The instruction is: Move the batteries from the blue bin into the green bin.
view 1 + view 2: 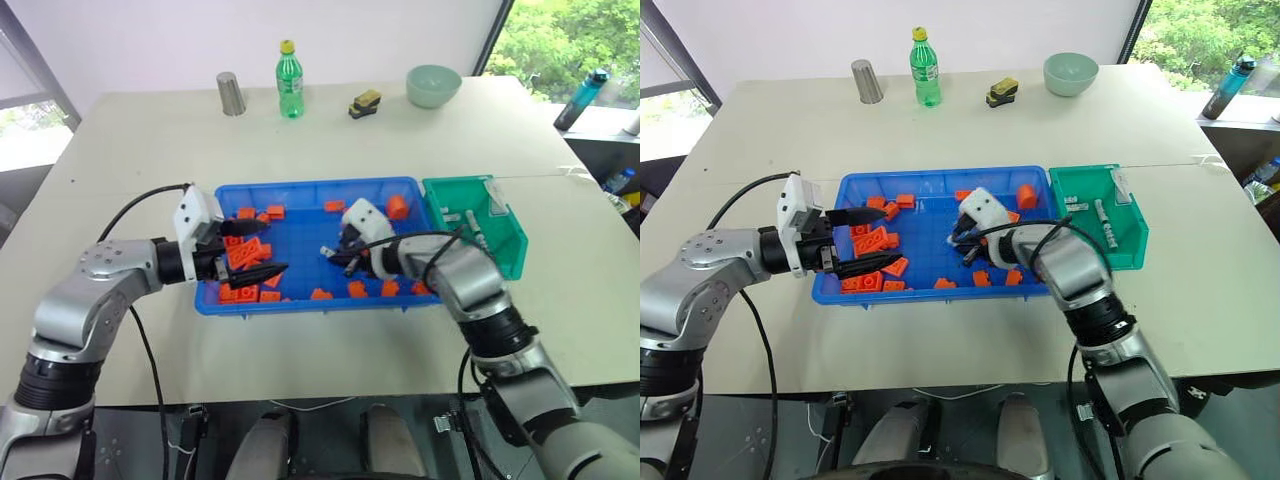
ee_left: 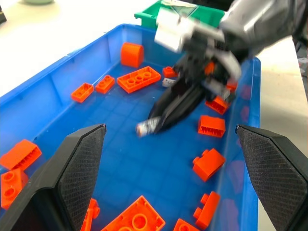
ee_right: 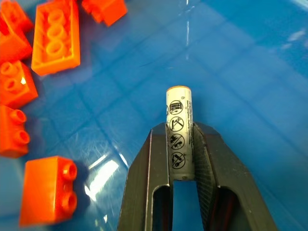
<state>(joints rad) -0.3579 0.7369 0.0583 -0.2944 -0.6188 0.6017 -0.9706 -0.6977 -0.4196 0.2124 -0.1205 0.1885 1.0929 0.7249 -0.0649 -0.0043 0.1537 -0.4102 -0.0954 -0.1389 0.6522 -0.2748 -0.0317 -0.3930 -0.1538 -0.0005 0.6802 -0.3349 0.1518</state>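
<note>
Right gripper (image 3: 180, 144) clamped on a battery (image 3: 179, 131) in the blue bin (image 1: 300, 190), left gripper (image 1: 262, 254) wide and idle; next lift and carry toward 3 o'clock, green bin (image 1: 505, 235)

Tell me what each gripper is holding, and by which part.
The right gripper pinches a battery by its lower half. The left gripper is open, holding nothing.
</note>
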